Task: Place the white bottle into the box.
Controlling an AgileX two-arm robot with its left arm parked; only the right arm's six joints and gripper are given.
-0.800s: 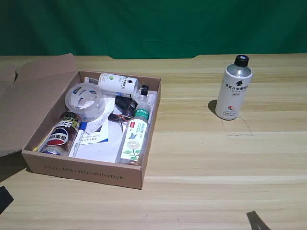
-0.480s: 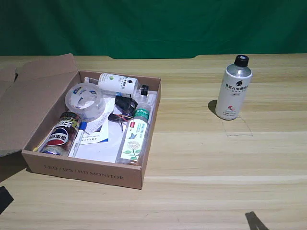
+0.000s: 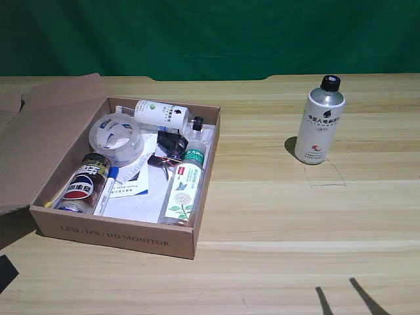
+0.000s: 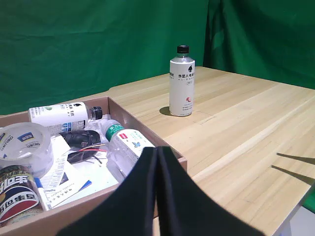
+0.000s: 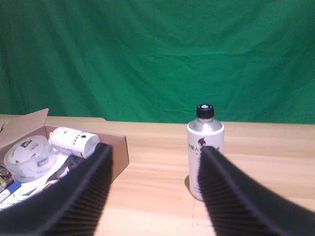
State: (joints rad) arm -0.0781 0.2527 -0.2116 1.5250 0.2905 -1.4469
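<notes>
A green cloth hangs behind a light wooden table (image 3: 275, 216). In the exterior view the white bottle (image 3: 319, 121) stands upright with its black cap on, at the exterior view's right and well apart from the box (image 3: 118, 235), which lies open at the exterior view's left. The box already holds several things: a smaller white bottle (image 3: 161, 114) lying on its side at the far wall, a roll of clear tape (image 3: 116, 137), a clear bottle with green cap (image 3: 184, 188) lying along the right wall, a can (image 3: 83, 184) and some papers. Only two thin dark shadows of the right gripper (image 3: 344, 298) show at the lower edge of this view. In the left wrist view the white bottle (image 4: 182, 82) is upright on the bare table beyond the corner of the box (image 4: 147, 132). In the right wrist view the right gripper (image 5: 152, 182) has its two dark fingers (image 5: 74, 196) spread wide and holding nothing, and the white bottle (image 5: 205, 147) stands between and beyond them, not touched. I judge the task is only at its beginning: the approach, the grasp, the carry over the box wall and the release are all left to do.
</notes>
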